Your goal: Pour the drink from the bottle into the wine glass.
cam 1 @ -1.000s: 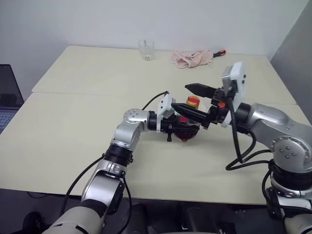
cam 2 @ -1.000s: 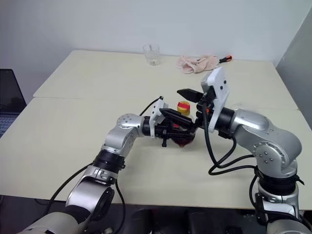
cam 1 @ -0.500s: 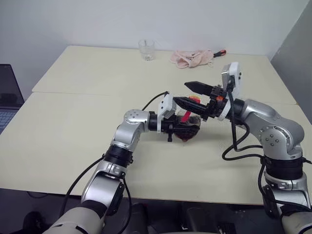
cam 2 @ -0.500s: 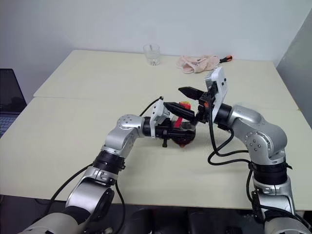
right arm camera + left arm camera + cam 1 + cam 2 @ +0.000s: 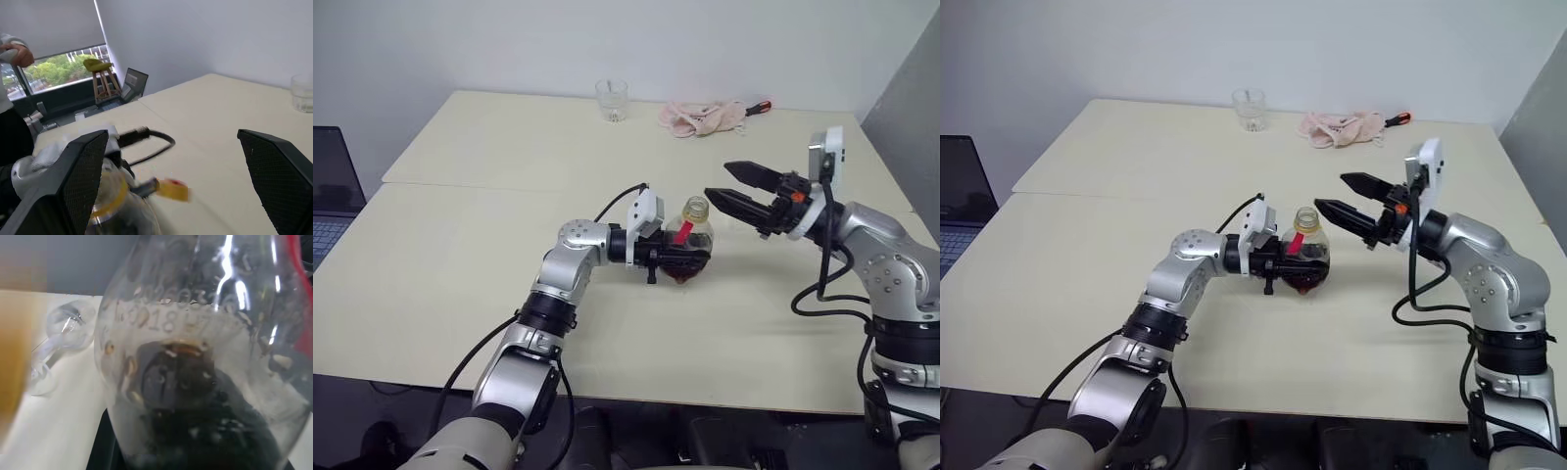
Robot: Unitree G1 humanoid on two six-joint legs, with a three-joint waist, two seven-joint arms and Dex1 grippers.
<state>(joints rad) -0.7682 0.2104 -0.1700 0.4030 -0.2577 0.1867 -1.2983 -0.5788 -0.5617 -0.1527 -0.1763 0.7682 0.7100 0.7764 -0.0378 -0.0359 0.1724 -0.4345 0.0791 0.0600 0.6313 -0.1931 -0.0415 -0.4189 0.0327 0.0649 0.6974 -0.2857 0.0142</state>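
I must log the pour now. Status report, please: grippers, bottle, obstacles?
Left gripper shut on bottle, cap off, drink low inside. Right gripper open, clear of bottle. Tumbler and pink cloth far back, not in the way.

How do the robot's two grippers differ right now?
The left gripper is shut on the bottle, low over the table; the right gripper stands wide open and holds nothing. The left points toward the robot's right, the right points back toward the bottle from higher up. Both have two black fingers.
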